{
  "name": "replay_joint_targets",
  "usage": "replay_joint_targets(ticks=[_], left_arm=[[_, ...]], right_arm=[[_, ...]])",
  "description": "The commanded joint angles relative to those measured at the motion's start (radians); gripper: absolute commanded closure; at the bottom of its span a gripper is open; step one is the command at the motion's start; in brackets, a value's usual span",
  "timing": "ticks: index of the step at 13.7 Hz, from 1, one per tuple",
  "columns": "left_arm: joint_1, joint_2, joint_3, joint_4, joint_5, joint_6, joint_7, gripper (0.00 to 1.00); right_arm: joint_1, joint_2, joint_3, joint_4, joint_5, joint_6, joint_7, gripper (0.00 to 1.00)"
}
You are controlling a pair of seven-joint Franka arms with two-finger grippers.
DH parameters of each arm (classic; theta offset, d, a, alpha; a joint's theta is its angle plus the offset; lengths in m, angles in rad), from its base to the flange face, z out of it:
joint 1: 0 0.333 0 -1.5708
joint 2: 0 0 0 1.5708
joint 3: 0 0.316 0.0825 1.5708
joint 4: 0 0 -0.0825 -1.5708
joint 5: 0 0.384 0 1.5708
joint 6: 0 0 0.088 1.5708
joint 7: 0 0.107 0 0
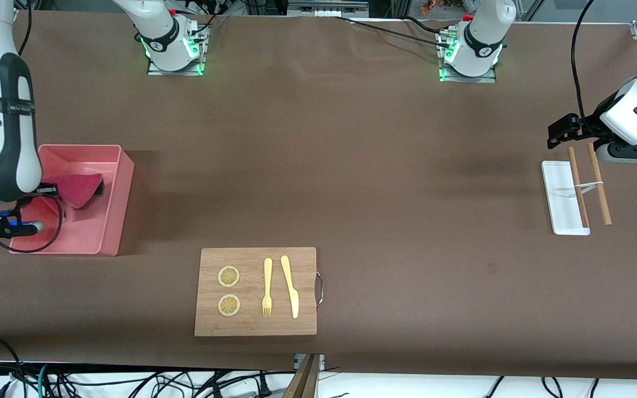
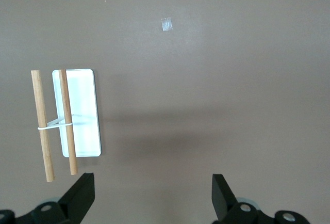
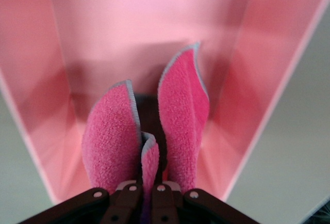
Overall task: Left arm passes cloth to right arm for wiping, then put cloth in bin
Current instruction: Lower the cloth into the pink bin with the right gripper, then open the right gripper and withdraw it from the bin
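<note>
Front view: nearest lies a wooden board; the pink bin holds the cloth.
Left wrist view: the left gripper, jaws wide, waits over the desk.
Right wrist view: the right gripper pinches the cloth inside the bin.

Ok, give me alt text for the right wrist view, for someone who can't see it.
The right arm's black two-finger gripper, shut on a fluffy magenta-pink cloth with grey edging, holds it over the inside of a salmon-pink rectangular plastic bin. The cloth's folds hang toward the bin's floor.
</note>
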State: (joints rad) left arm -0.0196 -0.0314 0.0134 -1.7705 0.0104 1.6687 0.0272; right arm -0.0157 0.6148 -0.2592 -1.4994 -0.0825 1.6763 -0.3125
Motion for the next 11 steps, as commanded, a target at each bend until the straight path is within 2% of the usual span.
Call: replay_joint_targets(ticks=[1,3,4,5,6,8,11], left_arm=[[-0.006,0.01,0.008,0.023,-0.009,-0.015,0.005,0.0],[-0.006,0.01,0.008,0.023,-0.009,-0.015,0.005,0.0],[-0.006,0.01,0.008,0.025,-0.009,-0.015,0.005,0.0],[-0.006,0.01,0.008,0.023,-0.009,-0.015,0.005,0.0],[-0.006,0.008,0.008,0.023,-0.009,-0.015,0.005,0.0],[-0.006,0.01,0.008,0.023,-0.009,-0.017,0.005,0.0],[-0.006,0.01,0.008,0.025,-0.009,-0.015,0.005,0.0]], right_arm=[[-0.01,0.005,0.005,-0.065,0.033,0.106,-0.016,1.0],[-0.013,0.016,0.005,-0.105,0.064,0.175,-0.016,1.0],[-0.013,0.017,0.005,-0.11,0.066,0.184,-0.014,0.83],[-0.013,0.022,0.005,-0.108,0.079,0.195,-0.013,0.34],[-0.017,0.025,0.005,-0.108,0.102,0.222,-0.014,0.0],[-0.021,0.014,0.005,-0.104,0.113,0.235,-0.01,0.0],[-0.021,-0.11,0.014,-0.079,0.113,0.134,-0.005,0.0]])
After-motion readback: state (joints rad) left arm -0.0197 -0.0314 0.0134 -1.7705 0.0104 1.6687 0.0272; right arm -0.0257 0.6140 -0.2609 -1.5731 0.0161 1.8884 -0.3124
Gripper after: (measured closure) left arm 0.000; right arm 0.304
